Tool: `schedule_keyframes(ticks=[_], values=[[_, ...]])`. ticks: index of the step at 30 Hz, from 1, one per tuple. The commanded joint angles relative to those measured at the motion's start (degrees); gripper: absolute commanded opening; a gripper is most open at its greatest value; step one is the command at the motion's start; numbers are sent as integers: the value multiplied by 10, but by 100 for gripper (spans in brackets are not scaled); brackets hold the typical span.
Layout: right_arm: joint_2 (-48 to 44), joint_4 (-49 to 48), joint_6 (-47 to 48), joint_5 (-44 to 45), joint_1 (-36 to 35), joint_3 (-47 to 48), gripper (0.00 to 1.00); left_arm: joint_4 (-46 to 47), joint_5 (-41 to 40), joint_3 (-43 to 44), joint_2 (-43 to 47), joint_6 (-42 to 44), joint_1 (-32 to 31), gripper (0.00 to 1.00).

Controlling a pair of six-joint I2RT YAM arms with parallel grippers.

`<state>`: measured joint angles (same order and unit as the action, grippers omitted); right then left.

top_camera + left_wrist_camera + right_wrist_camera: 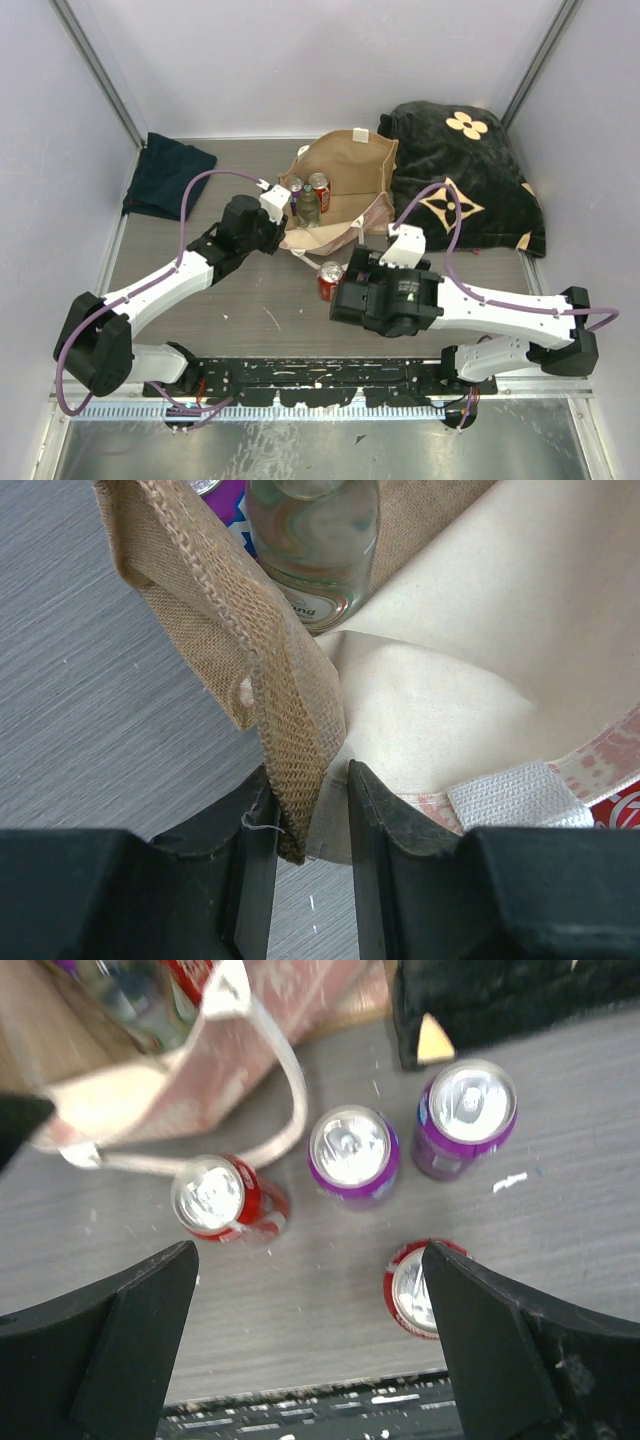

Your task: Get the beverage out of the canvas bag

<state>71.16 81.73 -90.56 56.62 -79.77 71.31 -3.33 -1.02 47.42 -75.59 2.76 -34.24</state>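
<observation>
The tan canvas bag [345, 170] lies open at the back middle of the table. Inside it show a red can [319, 190], a clear bottle [307, 206] and a purple can [294, 186]. My left gripper [278, 222] is shut on the bag's woven front rim [290, 770], with the bottle [315, 540] just beyond the jaws. My right gripper [308, 1260] is wide open and empty above the table in front of the bag [150, 1070]. Under it stand two red cans [215, 1200] [415, 1295] and two purple cans [352, 1152] [465, 1115].
A black blanket with tan flower marks [465, 175] lies right of the bag. A dark navy folded cloth [168, 175] lies at the back left. One red can [329, 280] shows beside my right gripper in the top view. The cream bag handle [290, 1110] loops near the cans.
</observation>
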Motion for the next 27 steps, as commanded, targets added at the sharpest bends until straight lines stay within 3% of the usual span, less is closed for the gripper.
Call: schedule_keyframes(ticks=[1,3,5,8,11,14,18,27], values=[[3,20,85,77,49,76,100,-13,-14,-20,-1,4,0,39],[6,5,137,88,79,107,100,-14,-17,-20,-1,5,0,39],[9,-66,253,78,129,127,100,-11,-16,-20,-3,4,0,39],[13,-241,463,8,240,131,100,-5,-12,-20,-4,1,0,39],[31,-409,592,-95,322,128,100,-6,-14,-19,-3,0,0,39],[84,-474,654,-170,357,169,99,-7,-18,-19,1,3,0,39],[177,-488,702,-221,362,263,97,-10,-25,-17,8,8,0,39],[321,-506,695,-280,391,370,94,-7,-20,-15,15,8,-1,39]])
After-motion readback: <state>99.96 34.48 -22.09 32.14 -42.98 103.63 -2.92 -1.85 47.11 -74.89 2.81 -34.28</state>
